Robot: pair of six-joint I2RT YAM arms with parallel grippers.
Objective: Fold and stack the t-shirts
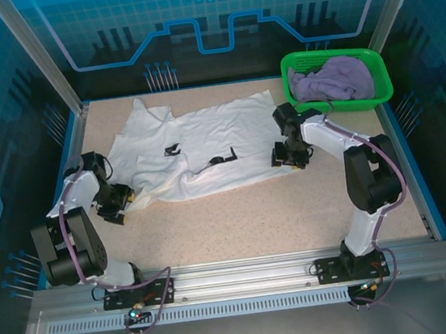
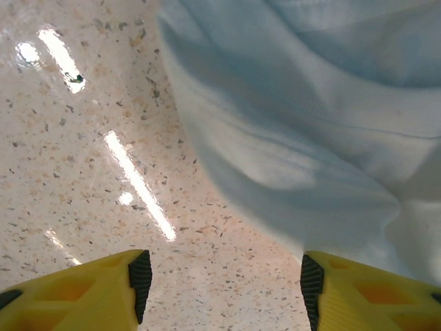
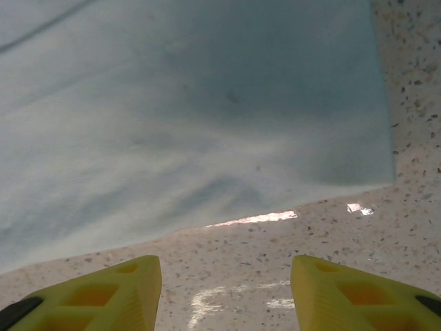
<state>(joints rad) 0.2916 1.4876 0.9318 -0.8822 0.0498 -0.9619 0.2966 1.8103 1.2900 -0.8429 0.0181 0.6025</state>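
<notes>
Overhead view of a speckled table (image 1: 254, 220) with two robot arms at its near edge; the folding looks barely begun. A white shirt (image 1: 212, 144) lies spread across the far middle of the table, not yet folded. It is roughly flat but rumpled, its left part bunched and overlapped, with small black prints near its centre. A lavender shirt (image 1: 334, 80) sits crumpled in a green basket (image 1: 307, 57) at the far right corner, not yet taken out. Nothing is stacked, so both shirts are left to fold and pile. The left gripper (image 1: 118, 204) is low at the white shirt's near left corner. Its wrist camera shows yellow fingers (image 2: 103, 289) spread apart, bare table between them and the creased white hem just ahead, close to the right-hand finger, nothing grasped. The right gripper (image 1: 288, 156) is low at the shirt's right edge. Its wrist camera shows it likewise spread wide and empty, with bare table between its fingers and a smooth, straight cloth edge just ahead. The white cloth looks thin and limp, falling in soft folds.
</notes>
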